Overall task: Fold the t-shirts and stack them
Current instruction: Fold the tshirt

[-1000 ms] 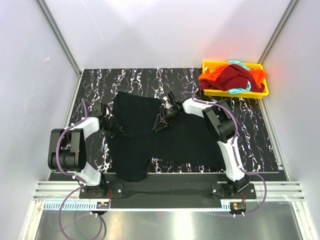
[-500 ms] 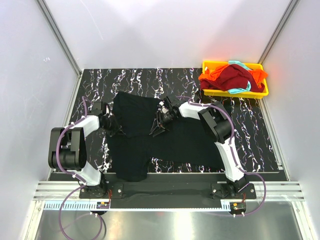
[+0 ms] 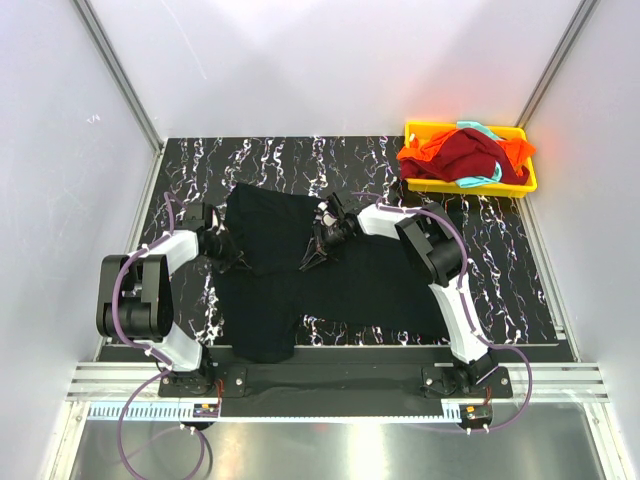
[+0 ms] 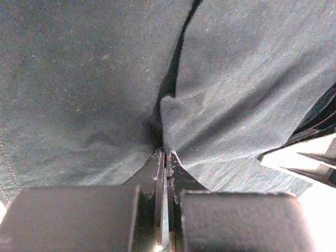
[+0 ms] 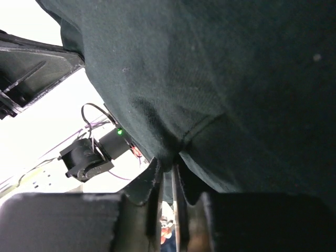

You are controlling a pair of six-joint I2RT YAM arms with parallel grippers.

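A black t-shirt [image 3: 330, 275] lies spread on the dark marbled table, its far part folded over. My left gripper [image 3: 232, 258] is shut on the shirt's left edge; in the left wrist view the fingertips [image 4: 166, 157] pinch a fold of the black fabric [image 4: 247, 105]. My right gripper [image 3: 312, 255] is shut on the shirt near its middle; in the right wrist view the black cloth [image 5: 236, 79] hangs from the pinched fingertips [image 5: 168, 170]. The dark red t-shirt [image 3: 470, 155], the orange one [image 3: 428, 153] and the teal one [image 3: 482, 180] lie heaped in the yellow tray.
The yellow tray [image 3: 415, 130] stands at the far right corner of the table. White walls and metal rails surround the table. Bare table surface [image 3: 500, 260] shows right of the shirt.
My right gripper has moved slightly left and toward me; the shirt looks nearly the same. The left gripper has hardly moved.
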